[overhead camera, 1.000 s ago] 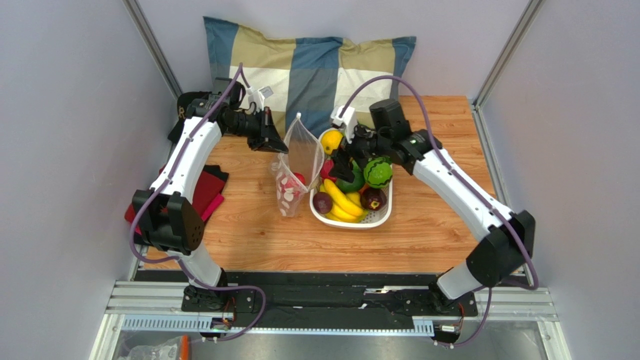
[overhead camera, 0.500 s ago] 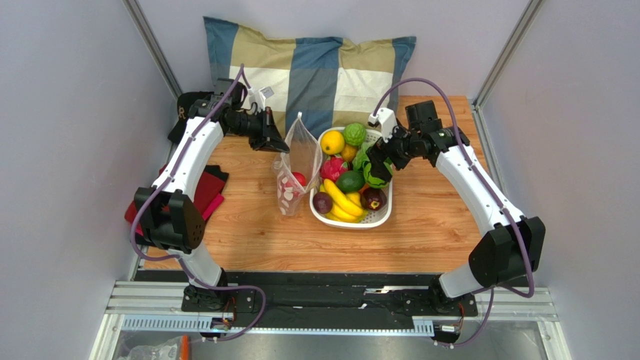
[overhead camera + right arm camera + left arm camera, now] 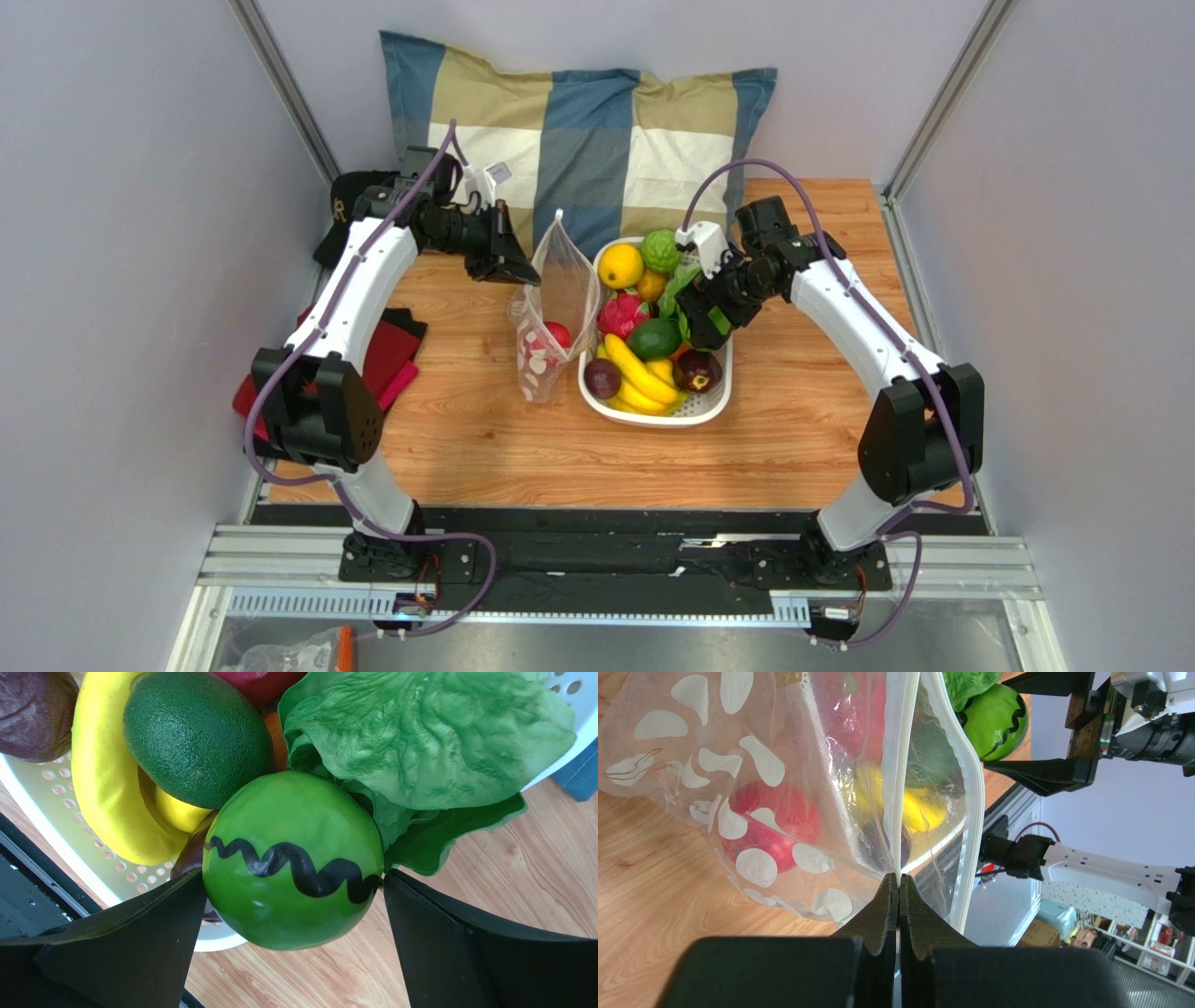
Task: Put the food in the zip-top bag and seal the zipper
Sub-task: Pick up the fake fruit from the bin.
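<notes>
Since half a second ago the right arm has drawn its elbow in and swung its wrist slightly left, toward the bag, and the left arm has not shifted. On the wooden table the clear soft zip-top bag with white oval spots stands upright just left of the white slotted oval basket, with a red apple already low inside it. That film looks limp and slippery and would likely fold if let go, so the stiffer zipper along the rim is the sound place to hold. Its two lips stand apart, leaving the mouth gaping. At the basket's right side a crinkled green plastic lettuce leaf lies against a round green plastic fruit with a black wavy line. Being toy produce, the fruit is probably light, hard and smooth, apt to squirt out of a shallow pinch, so a hold across its widest part suits it. The right claw is spread about as wide as that fruit, one finger against each flank, not yet gripping it; whether it is lifted clear of the basket I cannot tell. The left claw is pressed fully together on one lip of the zipper.
</notes>
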You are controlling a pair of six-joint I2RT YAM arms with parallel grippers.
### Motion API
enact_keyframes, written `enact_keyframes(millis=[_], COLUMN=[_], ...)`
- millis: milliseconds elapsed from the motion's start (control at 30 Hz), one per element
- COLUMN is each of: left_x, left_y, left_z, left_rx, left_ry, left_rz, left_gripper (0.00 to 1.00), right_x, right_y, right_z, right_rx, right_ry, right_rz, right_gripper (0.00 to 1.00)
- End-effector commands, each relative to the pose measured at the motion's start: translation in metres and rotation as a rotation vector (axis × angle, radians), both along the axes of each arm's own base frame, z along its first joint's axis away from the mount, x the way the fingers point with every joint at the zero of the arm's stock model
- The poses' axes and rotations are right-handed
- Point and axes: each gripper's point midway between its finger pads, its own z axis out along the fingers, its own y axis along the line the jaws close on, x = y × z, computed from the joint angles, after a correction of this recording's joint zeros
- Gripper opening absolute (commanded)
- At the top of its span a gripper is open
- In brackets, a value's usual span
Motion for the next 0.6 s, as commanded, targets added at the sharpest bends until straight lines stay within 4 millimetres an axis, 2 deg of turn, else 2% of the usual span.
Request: enact_keyframes(millis=[0, 100, 200, 233, 433, 567], left_x=[0.003, 0.003, 0.003, 0.002, 0.001, 0.001], left_y=[-0.002, -0.001, -0.001, -0.001, -0.002, -0.002], left_z=[0.004, 0.004, 0.004, 0.005, 0.005, 0.005], left_rx=[-0.003, 0.000, 0.003, 0.004, -0.003, -0.007], left_ry=[-0.025, -0.026, -0.028, -0.030, -0.024, -0.020], left_rz=[-0.005, -0.007, -0.010, -0.009, -0.013, -0.016], left_gripper=[0.00, 0.00, 0.00, 0.00, 0.00, 0.00], right_x=[-0.001, -0.001, -0.005, -0.006, -0.013, -0.013], right_y=[0.006, 0.006, 0.005, 0.005, 0.013, 0.036], right_z=[-0.003, -0.002, 0.007, 0.011, 0.052, 0.091], right_rx=[0.021, 0.021, 0.024, 0.025, 0.102, 0.243], right_ry=[0.021, 0.032, 0.021, 0.015, -0.035, -0.089], right_rz=[-0.009, -0.012, -0.012, -0.013, 0.000, 0.057], right_gripper=[1.00, 1.00, 0.88, 0.80, 0.62, 0.60])
